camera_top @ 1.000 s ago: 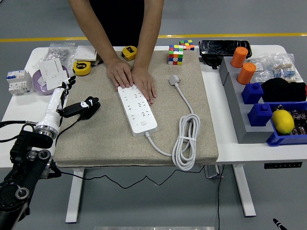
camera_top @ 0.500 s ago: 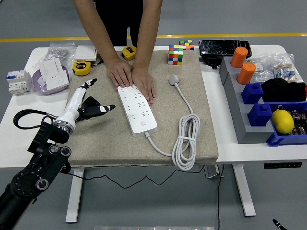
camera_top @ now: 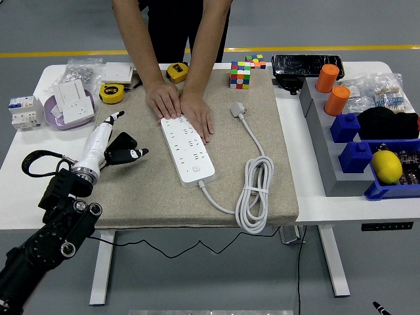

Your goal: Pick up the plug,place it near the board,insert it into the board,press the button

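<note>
Now drawn back a touch toward the mat's left side, after swinging in from the table's left edge: left hand (camera_top: 111,144), fingers spread and loose, grasping nothing. Means only an approach so far; pick-up not begun, and by the look of it a long reach left to make.

Lying untouched on the mat, well off to the hand's right and a little farther out, beyond the power strip (camera_top: 188,147): plug (camera_top: 237,109), its cable (camera_top: 252,197) coiled nearer the table's front edge. Between hand and plug, just right of the fingertips, that strip, pinned at its far end by a person's hands (camera_top: 180,105), palms flat.

By count: one plug, one strip, one robot hand in view, two person's hands. Beyond the hand, two yellow tape measures (camera_top: 111,93); far right, two orange cups (camera_top: 337,100).
</note>
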Tool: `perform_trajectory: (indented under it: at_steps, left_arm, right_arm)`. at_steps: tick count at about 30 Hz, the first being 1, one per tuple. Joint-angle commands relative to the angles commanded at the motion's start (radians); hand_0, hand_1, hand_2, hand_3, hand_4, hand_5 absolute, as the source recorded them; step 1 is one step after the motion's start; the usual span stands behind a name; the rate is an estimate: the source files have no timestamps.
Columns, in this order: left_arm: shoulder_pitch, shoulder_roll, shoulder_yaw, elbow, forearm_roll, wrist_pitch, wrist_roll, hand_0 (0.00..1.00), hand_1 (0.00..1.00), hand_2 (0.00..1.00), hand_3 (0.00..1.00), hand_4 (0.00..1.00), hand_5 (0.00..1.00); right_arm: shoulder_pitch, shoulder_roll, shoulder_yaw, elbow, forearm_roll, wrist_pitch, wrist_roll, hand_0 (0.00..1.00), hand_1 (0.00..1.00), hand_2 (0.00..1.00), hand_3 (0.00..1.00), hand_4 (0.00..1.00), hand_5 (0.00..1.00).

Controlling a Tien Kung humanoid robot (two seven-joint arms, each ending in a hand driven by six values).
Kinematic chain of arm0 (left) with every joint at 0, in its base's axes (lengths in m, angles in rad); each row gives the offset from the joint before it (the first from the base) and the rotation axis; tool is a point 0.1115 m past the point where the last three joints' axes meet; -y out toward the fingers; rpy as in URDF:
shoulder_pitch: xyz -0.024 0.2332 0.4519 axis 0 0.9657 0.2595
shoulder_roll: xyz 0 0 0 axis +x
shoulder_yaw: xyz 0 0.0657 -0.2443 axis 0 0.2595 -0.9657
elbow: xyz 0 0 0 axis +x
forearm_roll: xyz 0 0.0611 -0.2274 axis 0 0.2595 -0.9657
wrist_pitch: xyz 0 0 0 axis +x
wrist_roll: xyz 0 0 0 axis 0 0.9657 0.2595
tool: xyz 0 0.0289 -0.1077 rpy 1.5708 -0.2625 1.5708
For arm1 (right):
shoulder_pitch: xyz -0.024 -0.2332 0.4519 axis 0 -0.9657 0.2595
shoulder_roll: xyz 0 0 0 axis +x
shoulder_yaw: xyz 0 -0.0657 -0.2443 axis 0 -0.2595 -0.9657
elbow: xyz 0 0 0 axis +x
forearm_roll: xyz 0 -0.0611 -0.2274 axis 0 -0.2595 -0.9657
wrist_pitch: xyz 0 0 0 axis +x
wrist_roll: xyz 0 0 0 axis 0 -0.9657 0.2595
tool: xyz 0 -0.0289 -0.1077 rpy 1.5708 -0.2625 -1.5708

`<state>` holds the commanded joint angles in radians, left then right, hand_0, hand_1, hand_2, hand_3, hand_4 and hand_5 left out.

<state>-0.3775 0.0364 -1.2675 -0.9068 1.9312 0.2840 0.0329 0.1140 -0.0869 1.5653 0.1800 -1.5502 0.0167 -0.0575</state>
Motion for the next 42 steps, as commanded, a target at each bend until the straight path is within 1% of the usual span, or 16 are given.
perform_trajectory:
  at_steps: [3, 5, 6, 11, 12, 14, 17, 18, 23, 24, 26, 30, 31, 36, 37, 42]
  left_arm:
    - [-0.007, -0.002, -0.002, 0.019, 0.032, 0.008, -0.001, 0.888, 0.870, 0.817, 0.843, 0.998, 0.200]
    - [-0.015, -0.008, -0.009, 0.049, 0.057, 0.025, -0.011, 0.888, 0.870, 0.817, 0.843, 0.998, 0.200]
    - [-0.019, -0.010, -0.013, 0.059, 0.072, 0.029, -0.012, 0.743, 0.692, 0.648, 0.719, 0.998, 0.207]
    - [-0.033, -0.016, -0.019, 0.103, 0.133, 0.049, -0.016, 0.743, 0.692, 0.648, 0.719, 0.998, 0.207]
    - [-0.035, -0.017, -0.021, 0.110, 0.143, 0.053, -0.016, 0.696, 0.639, 0.574, 0.647, 0.998, 0.206]
    - [-0.040, -0.020, -0.026, 0.128, 0.164, 0.064, -0.018, 0.696, 0.639, 0.574, 0.647, 0.998, 0.206]
    - [-0.052, -0.026, -0.036, 0.159, 0.205, 0.092, -0.026, 0.696, 0.639, 0.574, 0.647, 0.998, 0.206]
    - [-0.055, -0.027, -0.040, 0.168, 0.220, 0.105, -0.030, 0.620, 0.567, 0.479, 0.573, 0.998, 0.216]
    - [-0.064, -0.031, -0.055, 0.190, 0.272, 0.147, -0.038, 0.620, 0.567, 0.479, 0.573, 0.998, 0.216]
    - [-0.065, -0.031, -0.057, 0.193, 0.277, 0.150, -0.038, 0.587, 0.547, 0.455, 0.525, 0.998, 0.203]
    - [-0.067, -0.032, -0.062, 0.202, 0.291, 0.157, -0.038, 0.587, 0.547, 0.455, 0.525, 0.998, 0.203]
    - [-0.067, -0.031, -0.065, 0.211, 0.297, 0.156, -0.037, 0.587, 0.547, 0.455, 0.525, 0.998, 0.203]
    - [-0.067, -0.031, -0.066, 0.212, 0.299, 0.155, -0.037, 0.565, 0.535, 0.442, 0.492, 0.998, 0.216]
    - [-0.067, -0.031, -0.068, 0.220, 0.307, 0.148, -0.031, 0.565, 0.535, 0.442, 0.492, 0.998, 0.216]
    - [-0.067, -0.031, -0.067, 0.221, 0.308, 0.145, -0.029, 0.545, 0.520, 0.427, 0.472, 0.998, 0.220]
    - [-0.068, -0.031, -0.065, 0.221, 0.311, 0.134, -0.021, 0.545, 0.520, 0.427, 0.472, 0.998, 0.220]
  right_arm:
    - [0.001, 0.000, -0.006, 0.000, 0.010, -0.005, 0.007, 0.821, 0.740, 0.739, 0.770, 0.998, 0.944]
    - [0.001, -0.001, -0.006, 0.000, 0.012, -0.008, 0.009, 0.821, 0.740, 0.739, 0.770, 0.998, 0.944]
    - [0.002, -0.001, -0.006, 0.000, 0.012, -0.008, 0.009, 0.821, 0.739, 0.739, 0.770, 0.998, 0.942]
    - [0.002, -0.001, 0.001, 0.000, 0.004, -0.004, 0.006, 0.821, 0.739, 0.739, 0.770, 0.998, 0.942]
    - [0.001, -0.001, 0.001, 0.000, 0.003, -0.003, 0.006, 0.821, 0.740, 0.739, 0.770, 0.998, 0.940]
    - [0.001, 0.000, 0.002, 0.000, 0.001, -0.002, 0.005, 0.821, 0.740, 0.739, 0.770, 0.998, 0.940]
    - [0.001, 0.000, 0.004, 0.000, 0.000, -0.001, 0.005, 0.821, 0.740, 0.739, 0.770, 0.998, 0.940]
    - [0.001, 0.000, 0.004, 0.000, 0.000, -0.001, 0.005, 0.821, 0.739, 0.739, 0.770, 0.998, 0.937]
    - [0.002, -0.002, 0.006, 0.000, -0.001, -0.001, 0.006, 0.821, 0.739, 0.739, 0.770, 0.998, 0.937]
    - [0.002, -0.002, 0.007, 0.000, -0.002, -0.001, 0.006, 0.821, 0.740, 0.739, 0.770, 0.998, 0.936]
    - [0.002, -0.001, 0.008, 0.000, -0.002, 0.000, 0.006, 0.821, 0.740, 0.739, 0.770, 0.998, 0.936]
    - [0.003, -0.001, 0.008, 0.000, -0.001, 0.000, 0.006, 0.821, 0.740, 0.739, 0.770, 0.998, 0.936]
    - [0.003, -0.001, 0.008, 0.000, -0.001, 0.000, 0.006, 0.821, 0.739, 0.738, 0.769, 0.998, 0.935]
    - [0.002, -0.001, 0.008, 0.000, -0.003, 0.000, 0.006, 0.821, 0.739, 0.738, 0.769, 0.998, 0.935]
    - [0.002, -0.001, 0.007, 0.000, -0.003, 0.000, 0.006, 0.820, 0.739, 0.739, 0.769, 0.998, 0.931]
    - [0.002, -0.002, 0.006, 0.000, -0.004, 0.001, 0.006, 0.820, 0.739, 0.739, 0.769, 0.998, 0.931]
